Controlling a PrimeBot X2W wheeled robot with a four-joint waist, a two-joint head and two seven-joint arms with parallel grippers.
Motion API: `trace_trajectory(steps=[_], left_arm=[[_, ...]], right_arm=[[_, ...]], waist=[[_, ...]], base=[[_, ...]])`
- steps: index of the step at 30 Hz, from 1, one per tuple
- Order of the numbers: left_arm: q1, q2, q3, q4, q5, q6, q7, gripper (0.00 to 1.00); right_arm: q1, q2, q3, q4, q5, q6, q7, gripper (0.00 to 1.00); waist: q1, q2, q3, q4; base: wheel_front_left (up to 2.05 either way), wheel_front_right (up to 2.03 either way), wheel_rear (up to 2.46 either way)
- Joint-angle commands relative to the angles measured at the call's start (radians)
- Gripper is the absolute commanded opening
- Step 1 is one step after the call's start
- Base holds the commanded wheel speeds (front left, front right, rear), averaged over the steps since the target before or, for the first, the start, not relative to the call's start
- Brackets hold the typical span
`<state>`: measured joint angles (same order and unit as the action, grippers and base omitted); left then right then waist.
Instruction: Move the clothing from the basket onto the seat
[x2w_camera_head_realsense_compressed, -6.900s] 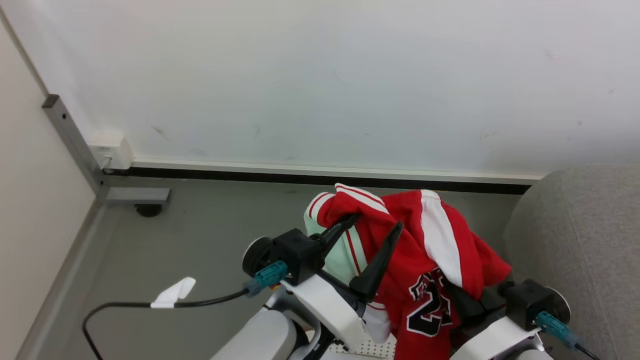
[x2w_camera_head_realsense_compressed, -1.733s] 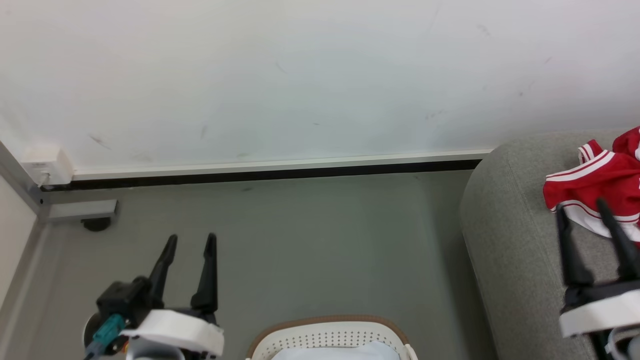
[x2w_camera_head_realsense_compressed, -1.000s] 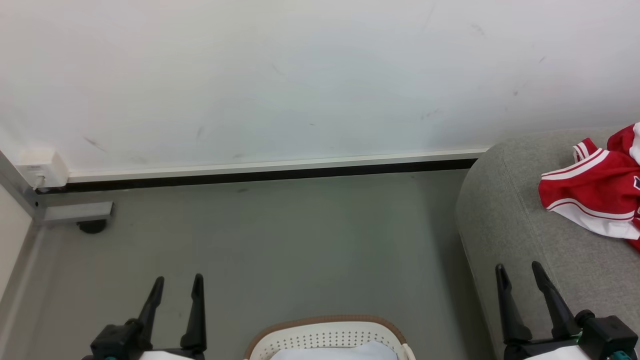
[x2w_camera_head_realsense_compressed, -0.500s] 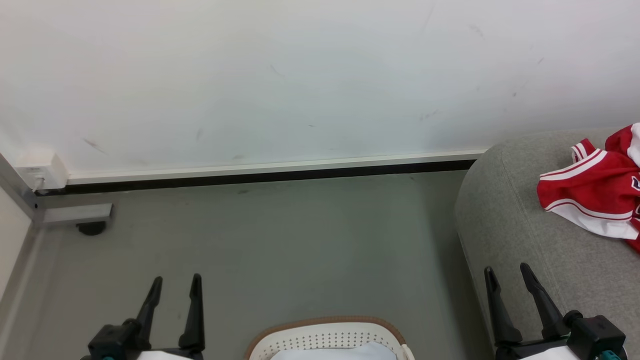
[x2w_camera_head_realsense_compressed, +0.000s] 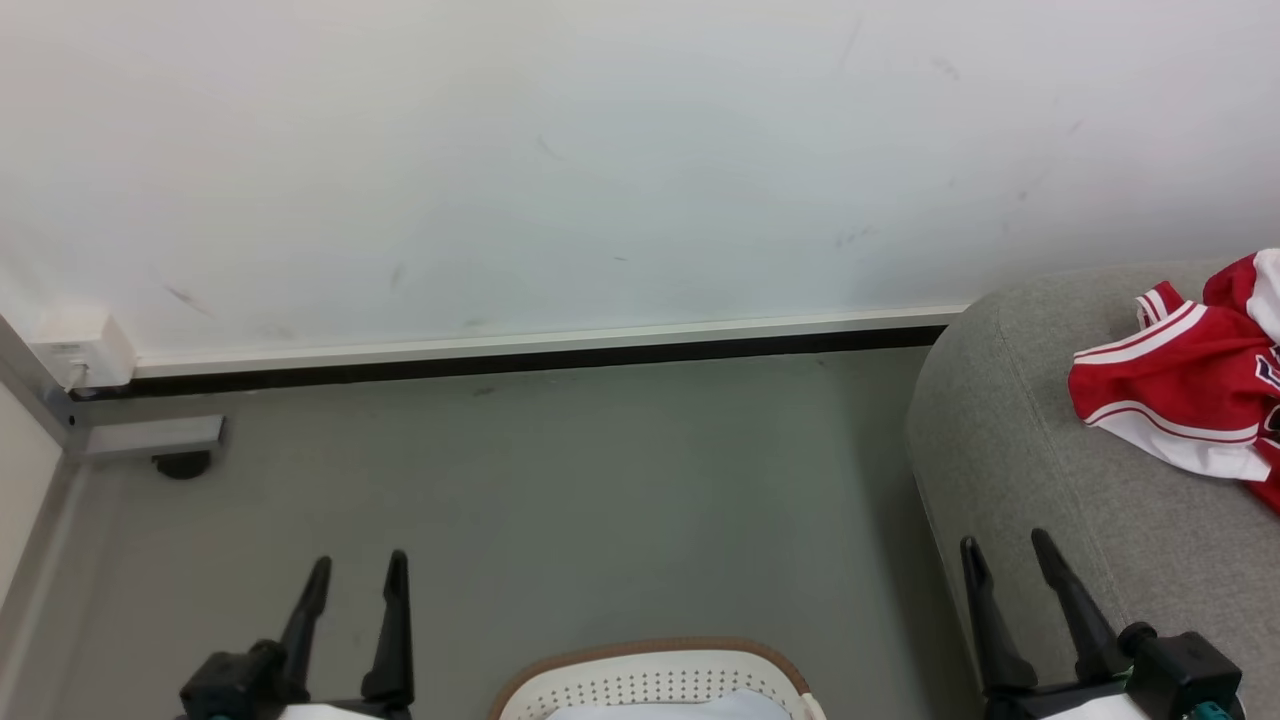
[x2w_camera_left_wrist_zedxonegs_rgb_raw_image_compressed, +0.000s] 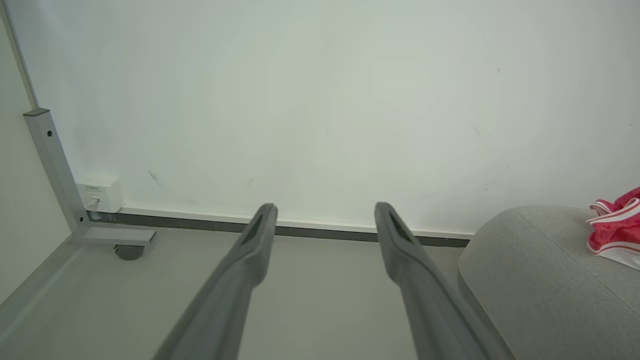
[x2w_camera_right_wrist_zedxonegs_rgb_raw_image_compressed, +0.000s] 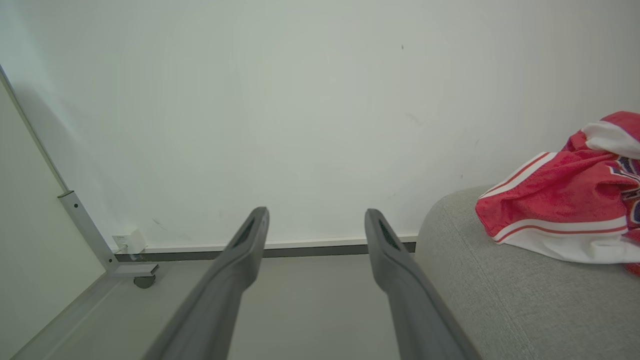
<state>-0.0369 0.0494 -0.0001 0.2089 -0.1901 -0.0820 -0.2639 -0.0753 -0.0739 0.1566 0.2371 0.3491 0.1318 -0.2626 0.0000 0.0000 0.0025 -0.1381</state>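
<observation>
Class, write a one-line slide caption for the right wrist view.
Open right gripper faces the wall; the red jersey lies on the grey seat at right.

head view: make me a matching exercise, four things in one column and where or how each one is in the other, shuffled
Column A
1. clothing
2. basket
3. left gripper
4. right gripper

Column B
a. open, lower right, by the near edge of the seat
b. bottom middle, with a pale cloth inside
c. lying on the seat, far right
d. open, lower left, over the floor

Pairs: 1-c, 2-b, 3-d, 4-a
</observation>
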Motion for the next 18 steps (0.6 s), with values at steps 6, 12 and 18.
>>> trace_trajectory(steps=[6,12,18], left_arm=[[0.008,-0.006,0.003,0.039,-0.03,-0.002,0.014,0.0],[-0.001,-0.005,0.015,0.042,-0.147,-0.006,0.047,0.0],[-0.005,-0.004,0.02,0.037,-0.257,-0.01,0.072,0.0]], right_arm=[[0.021,0.007,0.0,0.026,0.027,0.0,0.009,0.0],[0.017,0.004,-0.018,0.024,0.137,0.0,0.036,0.0],[0.011,0.001,-0.035,0.023,0.237,0.0,0.061,0.0]], waist=[[0.0,0.0,-0.001,0.002],[0.0,0.0,-0.001,0.008],[0.0,0.0,-0.001,0.015]], base=[[0.0,0.0,0.0],[0.0,0.0,0.0],[0.0,0.0,0.0]])
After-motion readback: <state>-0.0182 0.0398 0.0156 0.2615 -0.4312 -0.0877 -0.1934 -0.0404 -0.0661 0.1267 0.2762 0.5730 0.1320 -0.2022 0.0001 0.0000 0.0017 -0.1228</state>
